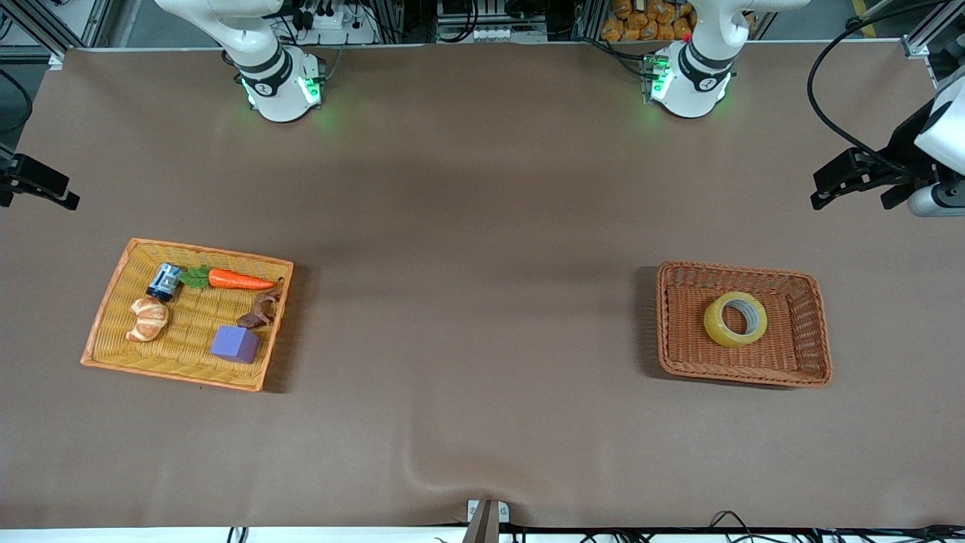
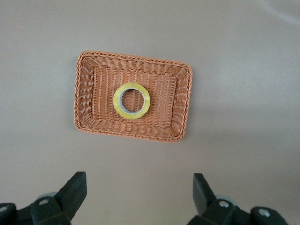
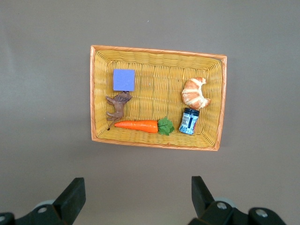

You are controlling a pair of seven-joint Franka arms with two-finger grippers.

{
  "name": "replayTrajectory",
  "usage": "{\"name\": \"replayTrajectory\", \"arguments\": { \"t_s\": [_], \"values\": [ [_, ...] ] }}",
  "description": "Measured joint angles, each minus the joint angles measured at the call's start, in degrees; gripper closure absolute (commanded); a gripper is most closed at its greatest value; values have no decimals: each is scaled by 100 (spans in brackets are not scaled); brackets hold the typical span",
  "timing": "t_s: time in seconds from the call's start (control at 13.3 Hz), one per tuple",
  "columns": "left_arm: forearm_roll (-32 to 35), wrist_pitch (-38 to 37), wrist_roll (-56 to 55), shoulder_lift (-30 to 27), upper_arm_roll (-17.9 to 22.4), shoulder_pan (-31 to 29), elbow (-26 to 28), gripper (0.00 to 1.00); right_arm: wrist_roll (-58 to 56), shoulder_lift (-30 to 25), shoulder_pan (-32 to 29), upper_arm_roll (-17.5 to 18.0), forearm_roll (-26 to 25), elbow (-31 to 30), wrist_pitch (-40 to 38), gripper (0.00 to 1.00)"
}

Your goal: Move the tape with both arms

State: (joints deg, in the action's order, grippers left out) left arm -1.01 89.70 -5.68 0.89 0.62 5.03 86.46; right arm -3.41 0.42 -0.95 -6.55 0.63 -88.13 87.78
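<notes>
The tape is a yellowish ring lying flat in a brown wicker basket toward the left arm's end of the table. It also shows in the left wrist view, in the same basket. My left gripper hangs high over the table's edge at that end, apart from the basket; it is open and empty. My right gripper hangs high over the table's edge at the right arm's end, open and empty.
A yellow wicker tray toward the right arm's end holds a purple cube, a croissant, a toy carrot, a blue jar and a brown figure. The brown table cover has a wrinkle near the front edge.
</notes>
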Motion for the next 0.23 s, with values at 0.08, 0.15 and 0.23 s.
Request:
{"name": "replayTrajectory", "arguments": {
  "t_s": [0.08, 0.15, 0.23],
  "values": [
    [39, -7, 0, 0, 40, 0, -7, 0, 0, 0, -4, -3, 0, 0, 0, 0],
    [92, -12, 17, 0, 93, -2, -11, 0, 0, 0, -8, -5, 0, 0, 0, 0],
    [109, -14, 62, 0, 134, -2, -12, 0, -4, 0, -12, -5, 0, 0, 0, 0]
  ]
}}
